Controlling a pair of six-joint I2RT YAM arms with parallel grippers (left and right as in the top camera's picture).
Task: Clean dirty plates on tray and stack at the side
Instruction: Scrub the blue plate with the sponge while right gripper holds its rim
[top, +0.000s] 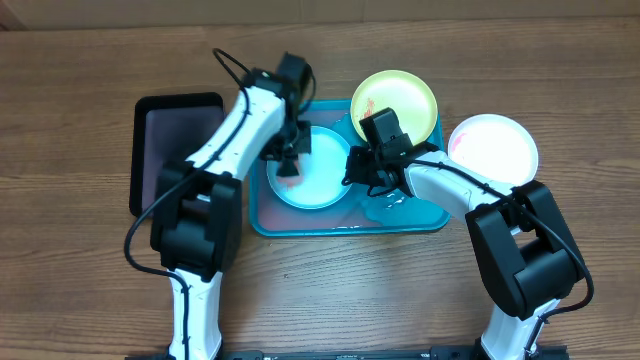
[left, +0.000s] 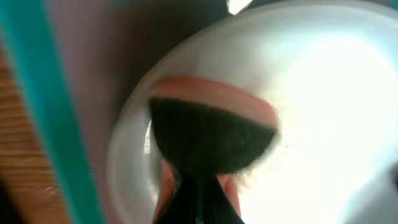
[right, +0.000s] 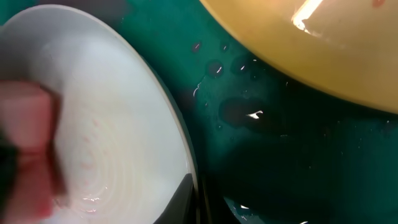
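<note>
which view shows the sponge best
Left wrist: the sponge fills the middle, dark pad and pink layer both clear, resting on the plate. Overhead shows only a small pink patch under the left fingers. Right wrist shows a blurred pink edge at the left.

overhead plus wrist close-ups, shared plate (top: 325, 182)

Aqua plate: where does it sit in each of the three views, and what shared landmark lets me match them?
Overhead: aqua plate just left of centre, in the left half of the turquoise tray.
Left wrist: aqua plate fills the right side, behind the sponge.
Right wrist: aqua plate fills the left half.
Shared landmark: the tray's teal surface beside the plate in every view.
</note>
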